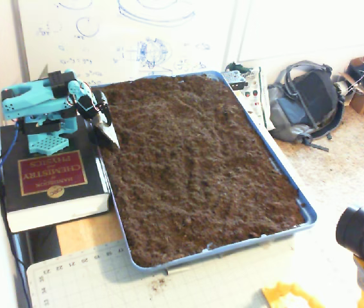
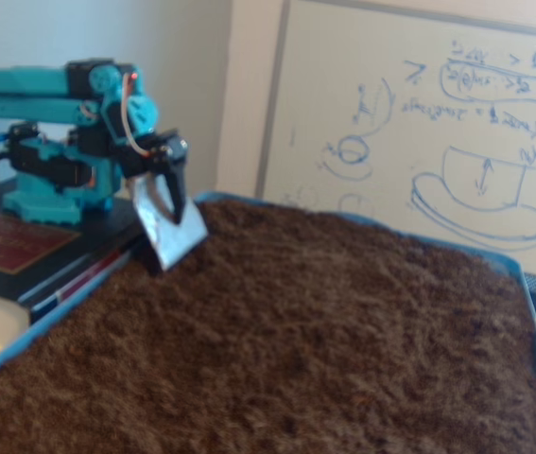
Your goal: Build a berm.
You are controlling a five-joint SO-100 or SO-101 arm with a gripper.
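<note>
Soil (image 1: 194, 160) lies flat (no berm raised); gripper (image 1: 109, 133) clamps a metal blade (image 2: 168, 227).

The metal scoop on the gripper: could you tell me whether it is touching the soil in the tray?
Cannot tell. In both fixed views the scoop hangs at the soil's edge, its lower tip level with the surface, but neither shows a clear gap or contact.
</note>
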